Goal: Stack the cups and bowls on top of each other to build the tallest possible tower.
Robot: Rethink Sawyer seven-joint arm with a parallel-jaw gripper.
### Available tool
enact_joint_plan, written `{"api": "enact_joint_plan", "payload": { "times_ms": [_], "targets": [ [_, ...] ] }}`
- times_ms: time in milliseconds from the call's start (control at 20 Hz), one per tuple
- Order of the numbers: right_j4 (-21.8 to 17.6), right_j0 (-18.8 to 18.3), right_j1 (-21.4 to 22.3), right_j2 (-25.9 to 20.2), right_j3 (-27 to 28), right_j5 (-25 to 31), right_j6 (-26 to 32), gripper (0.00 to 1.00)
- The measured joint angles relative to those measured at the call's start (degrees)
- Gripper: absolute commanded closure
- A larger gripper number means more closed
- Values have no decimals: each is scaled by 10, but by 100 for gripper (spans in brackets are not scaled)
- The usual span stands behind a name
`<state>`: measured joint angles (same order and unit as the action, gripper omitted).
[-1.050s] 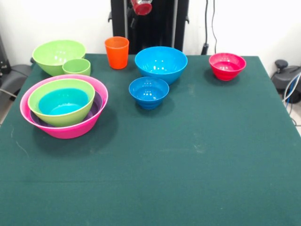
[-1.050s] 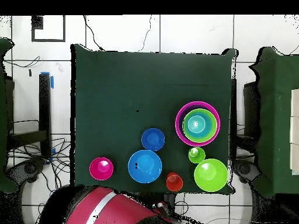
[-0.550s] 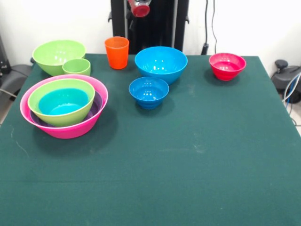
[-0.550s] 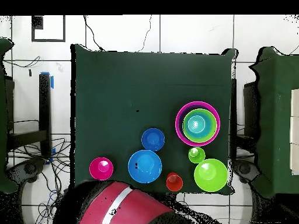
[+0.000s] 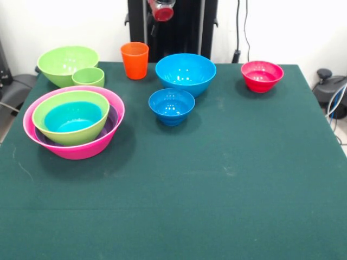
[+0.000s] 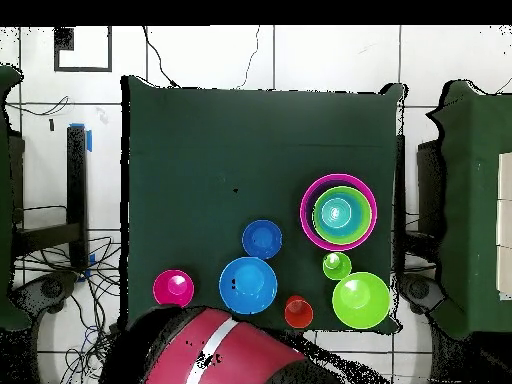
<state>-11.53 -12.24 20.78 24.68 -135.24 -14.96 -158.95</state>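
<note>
Ringing the tower — loose bowls, orange cup — pincer state unclear.

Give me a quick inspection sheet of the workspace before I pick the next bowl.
Surface: green cloth table, near half bare.
Tower: pink bowl holds a purple bowl, a lime bowl and a teal-blue bowl; no cup in it.
Loose bowls: big lime bowl, big blue bowl, small blue bowl, red bowl, all upright, the two blue ones touching.
Cups: orange cup standing alone; green cup against the big lime bowl.
Clutter: nothing seen.
Gripper: red tip at the top edge, above the table's far side; state unclear.
Cables: black cables on the wall behind.
Surroundings: tiled floor.
</note>
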Motion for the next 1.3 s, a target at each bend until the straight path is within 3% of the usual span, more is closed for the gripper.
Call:
{"api": "enact_joint_plan", "payload": {
  "times_ms": [600, 1150, 1300],
  "targets": [
    [-82, -69, 11, -66, 0, 6, 0, 0],
    [-179, -100, 60, -105, -1, 54, 0, 0],
    [-204, -94, 72, -106, -1, 62, 0, 0]
  ]
}}
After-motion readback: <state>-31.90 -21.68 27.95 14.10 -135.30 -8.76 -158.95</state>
